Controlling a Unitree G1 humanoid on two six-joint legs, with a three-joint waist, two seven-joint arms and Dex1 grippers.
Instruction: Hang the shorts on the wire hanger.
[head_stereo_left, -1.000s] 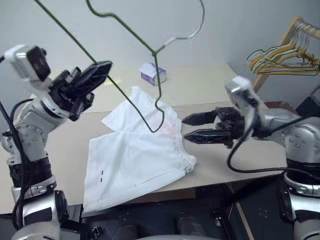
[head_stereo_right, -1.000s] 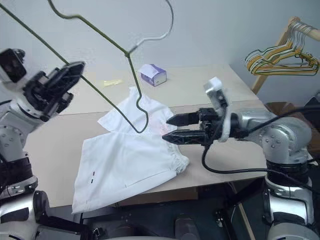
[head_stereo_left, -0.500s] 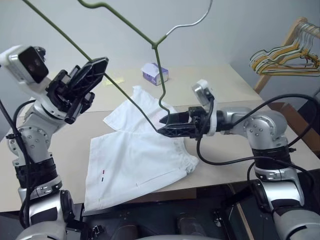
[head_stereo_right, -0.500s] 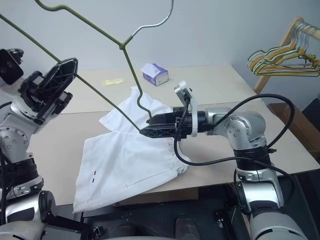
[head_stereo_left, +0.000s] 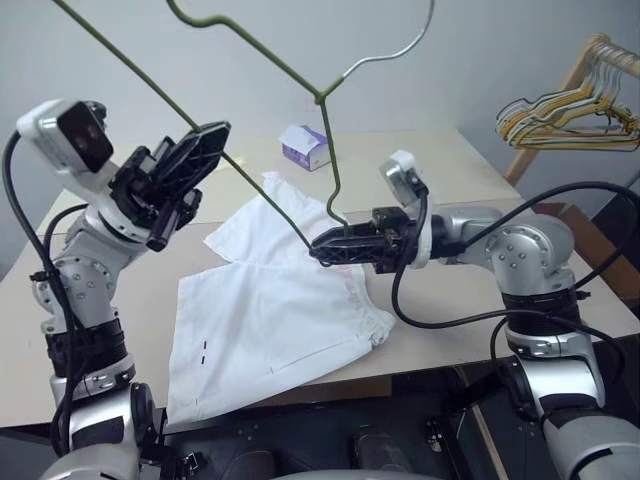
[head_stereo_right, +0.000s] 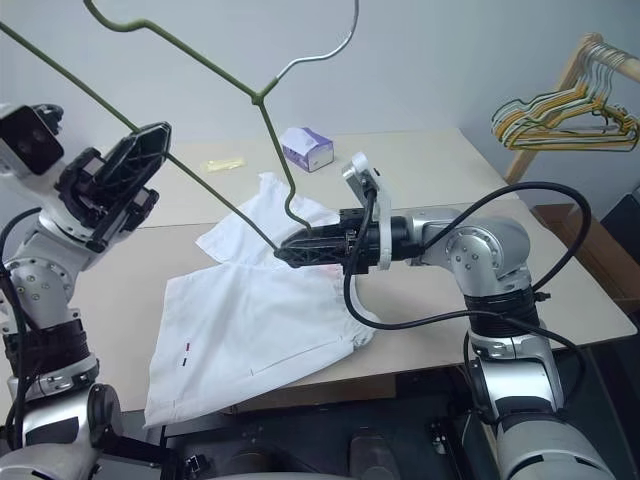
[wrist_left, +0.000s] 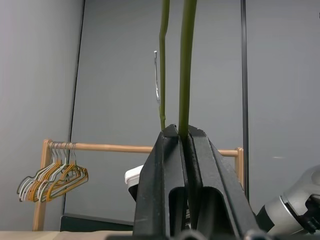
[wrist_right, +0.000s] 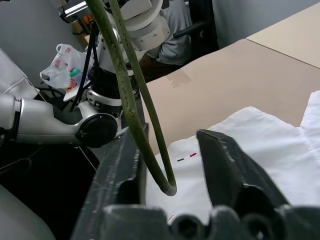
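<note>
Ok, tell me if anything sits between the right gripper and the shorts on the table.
Only the wire hanger: its lower bend hangs between the right gripper fingers, well above the shorts. No other object stands between them. The left gripper holds the hanger's long side up, clear of the cloth.

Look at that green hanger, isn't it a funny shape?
Not really. The wire hanger has its ordinary triangle shape, seen tilted: one closed corner is between the right end effector's fingers, above the shorts. The left end effector pinches another stretch.

Tissue box (head_stereo_left: 306, 147), bunched hangers (head_stereo_left: 565, 115)
</note>
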